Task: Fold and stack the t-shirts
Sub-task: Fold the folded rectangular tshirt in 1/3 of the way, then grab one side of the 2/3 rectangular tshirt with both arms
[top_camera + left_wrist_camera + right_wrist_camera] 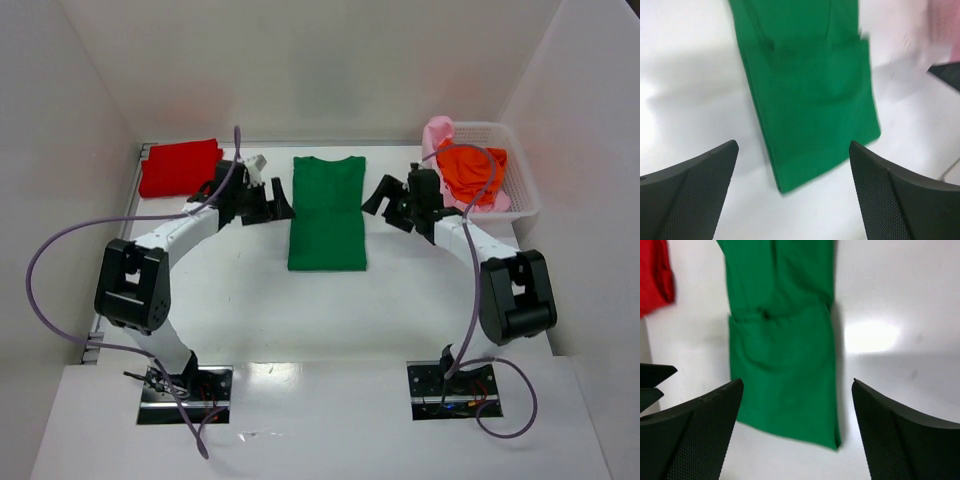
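Observation:
A dark green t-shirt (pixel 327 212) lies flat mid-table, folded into a long narrow strip with its collar at the far end. My left gripper (pixel 280 203) hovers open just off its left edge, and my right gripper (pixel 378 197) hovers open just off its right edge. Neither holds anything. The left wrist view shows wide-apart jaws of the left gripper (pixel 793 145) above the green shirt (pixel 810 85). In the right wrist view the right gripper (pixel 797 382) is equally wide over the same green shirt (pixel 782 365). A folded red t-shirt (pixel 180 166) sits at the far left. An orange t-shirt (pixel 470 172) lies on a pale pink one (pixel 438 132).
A white mesh basket (pixel 522 195) at the far right holds the orange and pink shirts. White walls close in the table on the left, back and right. The red shirt (pixel 655 280) shows at the right wrist view's left edge.

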Robot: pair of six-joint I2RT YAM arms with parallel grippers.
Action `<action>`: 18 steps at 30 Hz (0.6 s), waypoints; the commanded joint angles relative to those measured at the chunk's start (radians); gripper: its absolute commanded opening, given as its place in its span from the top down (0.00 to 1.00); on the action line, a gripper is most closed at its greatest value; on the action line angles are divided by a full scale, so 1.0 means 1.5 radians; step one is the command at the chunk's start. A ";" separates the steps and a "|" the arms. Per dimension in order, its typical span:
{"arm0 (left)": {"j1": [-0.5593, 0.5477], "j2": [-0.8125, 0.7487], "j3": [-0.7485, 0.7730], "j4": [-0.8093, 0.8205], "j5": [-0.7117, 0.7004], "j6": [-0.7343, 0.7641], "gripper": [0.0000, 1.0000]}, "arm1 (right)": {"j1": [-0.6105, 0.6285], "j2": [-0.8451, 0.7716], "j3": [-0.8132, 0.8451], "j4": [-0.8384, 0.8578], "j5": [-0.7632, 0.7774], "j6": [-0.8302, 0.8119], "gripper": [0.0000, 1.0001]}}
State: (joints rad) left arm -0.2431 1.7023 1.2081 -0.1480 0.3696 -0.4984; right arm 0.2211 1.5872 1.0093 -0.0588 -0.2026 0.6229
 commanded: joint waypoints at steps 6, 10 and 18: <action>-0.098 -0.080 -0.137 -0.087 -0.055 -0.004 0.00 | 0.076 -0.100 -0.118 -0.075 0.052 -0.001 0.00; -0.119 -0.091 -0.161 -0.094 -0.084 -0.026 0.00 | 0.100 -0.100 -0.138 -0.072 0.054 0.020 0.00; -0.119 -0.074 -0.167 -0.069 -0.080 -0.032 0.00 | 0.129 -0.057 -0.147 -0.063 0.069 0.029 0.11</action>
State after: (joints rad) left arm -0.4227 1.5974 0.9680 -0.2829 0.2564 -0.5289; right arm 0.4008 1.4880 0.7966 -0.1661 -0.1340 0.6582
